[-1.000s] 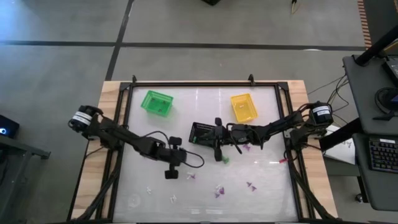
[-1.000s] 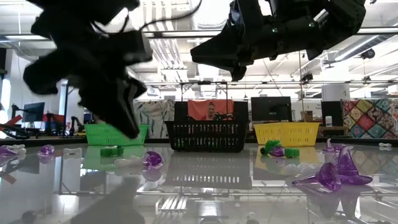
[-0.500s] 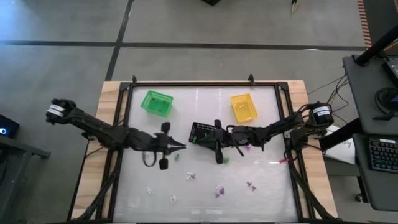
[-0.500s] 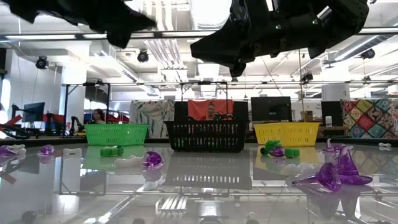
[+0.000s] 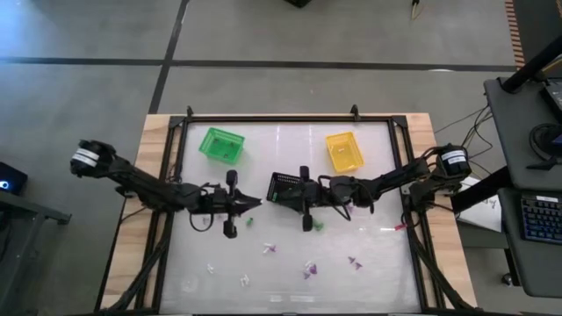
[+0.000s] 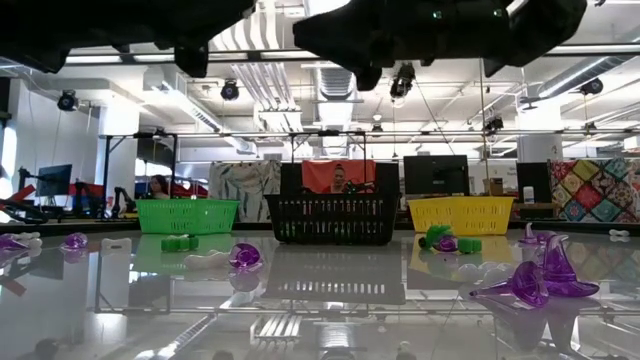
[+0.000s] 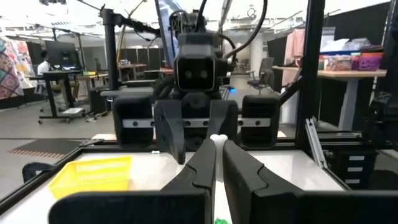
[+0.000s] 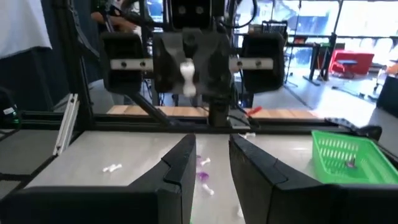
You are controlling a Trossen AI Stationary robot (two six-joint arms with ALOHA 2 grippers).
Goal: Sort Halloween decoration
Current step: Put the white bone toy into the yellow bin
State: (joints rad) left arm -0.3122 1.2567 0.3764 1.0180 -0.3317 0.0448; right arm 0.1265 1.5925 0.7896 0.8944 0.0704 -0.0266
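White trinket (image 7: 216, 138) between left jaws.

Both arms dark, near-black, built of slim jointed links; each base joint is a round black housing with a white label band, left arm's (image 5: 85, 156) at left of the high frame, right arm's (image 5: 454, 160) at right; thin black cables loop along the links near each wrist; left gripper (image 7: 214, 163) has two long tapered matte-black fingers rising from a wide black block; right gripper (image 8: 209, 163) has the same paired fingers; seen head-on, each wrist carries a boxy black camera housing flanked by rectangular blocks with small pale screws.
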